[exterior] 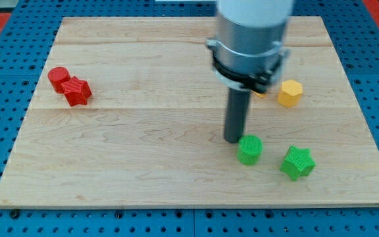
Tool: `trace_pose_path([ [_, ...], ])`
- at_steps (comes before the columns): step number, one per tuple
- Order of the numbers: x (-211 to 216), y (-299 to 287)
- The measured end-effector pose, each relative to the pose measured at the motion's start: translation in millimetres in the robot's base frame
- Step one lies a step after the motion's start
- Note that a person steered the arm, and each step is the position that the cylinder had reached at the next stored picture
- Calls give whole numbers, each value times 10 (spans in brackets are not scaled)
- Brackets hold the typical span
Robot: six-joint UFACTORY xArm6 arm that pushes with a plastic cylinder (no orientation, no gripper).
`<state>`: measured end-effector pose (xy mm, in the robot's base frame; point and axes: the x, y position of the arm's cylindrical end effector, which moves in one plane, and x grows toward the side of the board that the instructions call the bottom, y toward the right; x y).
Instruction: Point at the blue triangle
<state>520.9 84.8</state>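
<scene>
My tip (pixel 233 139) rests on the desk (pixel 143 145), just left of the green cylinder (pixel 249 149). Right of that cylinder sits the green star (pixel 297 162); above it the yellow hexagon (pixel 289 93). No blue triangle shows, no tool either

Bright even light, soft shadows, slight blur

This looks like a robotics lab or test bench. A pale wooden board (pixel 143 131) lies on a blue metal plate with regular rows of holes (pixel 5 39), the sort used to fix equipment. A thick grey robot arm (pixel 250 39) hangs over the board, and small plastic blocks in bright colours, like the red cylinder (pixel 58 78), lie on the wood.
</scene>
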Motion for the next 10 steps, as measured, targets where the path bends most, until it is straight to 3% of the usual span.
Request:
trace_pose_path([
  [1, 122, 381],
  [3, -79, 308],
  [5, -115, 849],
  [7, -53, 917],
  [9, -686, 1291],
  [10, -1151, 1996],
])
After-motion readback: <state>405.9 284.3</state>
